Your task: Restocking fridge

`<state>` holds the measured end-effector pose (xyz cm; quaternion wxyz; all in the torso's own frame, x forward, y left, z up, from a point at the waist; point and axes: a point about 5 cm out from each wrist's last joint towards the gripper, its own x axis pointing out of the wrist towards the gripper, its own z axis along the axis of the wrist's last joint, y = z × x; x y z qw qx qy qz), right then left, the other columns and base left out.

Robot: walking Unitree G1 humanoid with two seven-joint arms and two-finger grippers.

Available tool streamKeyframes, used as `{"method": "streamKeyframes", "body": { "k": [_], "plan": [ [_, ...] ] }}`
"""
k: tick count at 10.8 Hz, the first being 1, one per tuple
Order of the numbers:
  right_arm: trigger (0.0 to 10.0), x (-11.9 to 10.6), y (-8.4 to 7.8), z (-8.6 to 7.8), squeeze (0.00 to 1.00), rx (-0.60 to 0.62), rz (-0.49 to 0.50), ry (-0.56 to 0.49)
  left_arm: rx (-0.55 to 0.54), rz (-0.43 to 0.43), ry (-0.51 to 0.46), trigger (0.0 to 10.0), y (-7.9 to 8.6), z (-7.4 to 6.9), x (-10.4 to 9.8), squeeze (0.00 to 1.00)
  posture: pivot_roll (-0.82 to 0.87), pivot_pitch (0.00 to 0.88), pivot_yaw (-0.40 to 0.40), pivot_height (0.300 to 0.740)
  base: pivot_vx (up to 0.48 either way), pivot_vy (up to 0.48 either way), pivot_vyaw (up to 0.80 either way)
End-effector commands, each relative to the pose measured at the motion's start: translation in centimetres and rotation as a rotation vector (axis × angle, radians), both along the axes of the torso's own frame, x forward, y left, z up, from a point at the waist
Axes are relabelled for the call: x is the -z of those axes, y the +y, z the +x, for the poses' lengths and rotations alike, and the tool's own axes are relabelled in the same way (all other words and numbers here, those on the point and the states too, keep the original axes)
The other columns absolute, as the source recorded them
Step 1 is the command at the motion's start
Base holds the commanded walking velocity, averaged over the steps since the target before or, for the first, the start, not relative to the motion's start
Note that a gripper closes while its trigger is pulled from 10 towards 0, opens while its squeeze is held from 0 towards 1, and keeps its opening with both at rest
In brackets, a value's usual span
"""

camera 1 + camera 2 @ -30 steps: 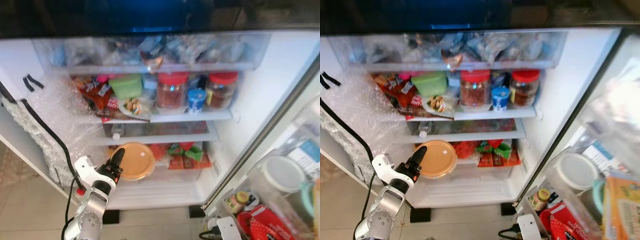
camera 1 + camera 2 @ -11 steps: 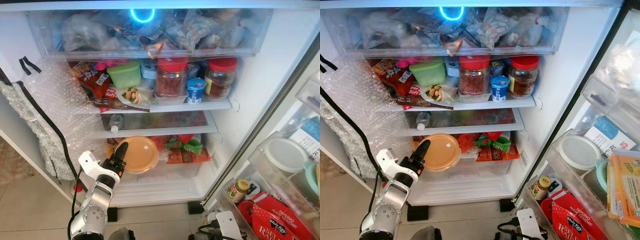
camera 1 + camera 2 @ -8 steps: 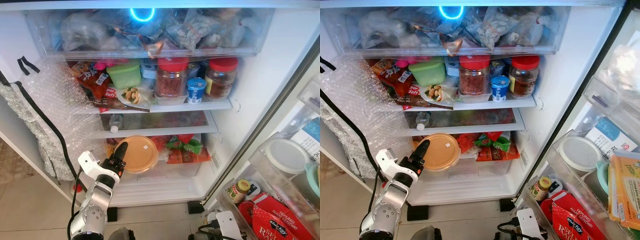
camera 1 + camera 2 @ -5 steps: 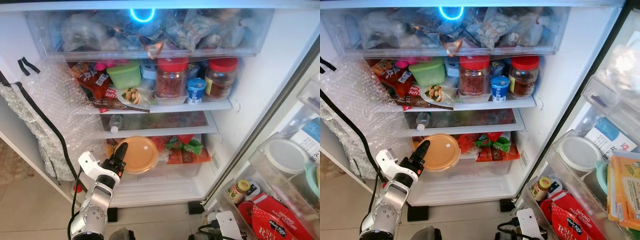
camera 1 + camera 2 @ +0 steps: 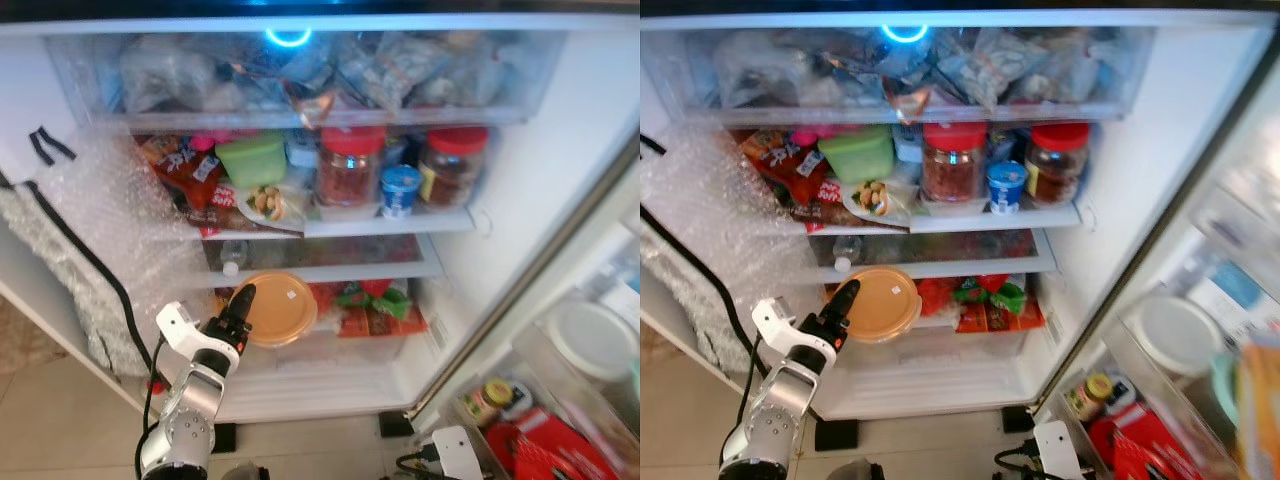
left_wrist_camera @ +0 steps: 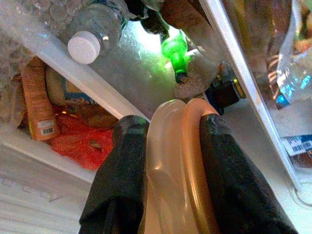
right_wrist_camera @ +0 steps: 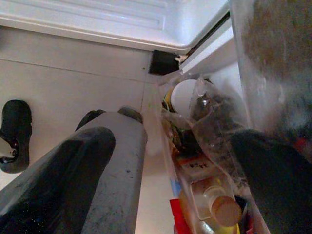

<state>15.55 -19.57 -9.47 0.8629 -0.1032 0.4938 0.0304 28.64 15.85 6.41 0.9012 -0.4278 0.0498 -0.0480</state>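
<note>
An open fridge [image 5: 505, 200], seen from above and in front, with its shelves crowded and its door swung out on the robot's right.

At the left wall, a sheet of bubble wrap [image 5: 120, 230] hangs beside the shelves. Low on the left, the silver left arm reaches up toward the front of the lowest shelf. Its left pincer [image 5: 238, 306] is pinching the left rim of a round orange lidded container [image 5: 278, 308], one black finger on each side of the edge. The left wrist view shows the rim squeezed between the two fingers [image 6: 122, 170]. The container is held tilted in the air in front of the shelves, its lid facing outward, probably because the shelf space is low and already full, so it must go in edge first.

Behind and to the right of it lie red and green packets [image 5: 375, 305]. The narrow shelf above holds a small bottle [image 5: 231, 262] with a white cap, lying on its side. The next shelf up carries a green tub [image 5: 252, 158], then two red-lidded jars [image 5: 348, 170] with a small blue cup [image 5: 400, 190] between them. A clear drawer of bags [image 5: 300, 80] fills the top.

On the right, the door bins hold a white-lidded tub [image 5: 590, 340]. The right pincer [image 7: 170, 161] hangs idle near the door's lower bin, fingers spread wide.
</note>
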Motion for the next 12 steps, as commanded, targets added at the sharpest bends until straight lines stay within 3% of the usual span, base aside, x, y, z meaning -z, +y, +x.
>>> {"method": "streamKeyframes", "body": {
  "k": [1, 12],
  "plan": [
    [10.0, 0.89, 0.15, -2.17, 0.0, -0.003, 0.006, 0.091, 0.0, -0.001, -0.017, 10.0, -0.1, 0.19, -0.22, 0.0, -0.03, 0.061, 0.005, 0.662, 0.285, 0.0, 0.0],
    [10.0, 0.95, 0.26, -2.3, 0.0, -0.011, 0.008, 0.096, 0.018, 0.003, -0.001, 10.0, -0.35, 0.12, 0.29, 0.0, -0.03, 0.062, 0.006, 0.662, 0.287, 0.0, 0.0]
  ]
}}
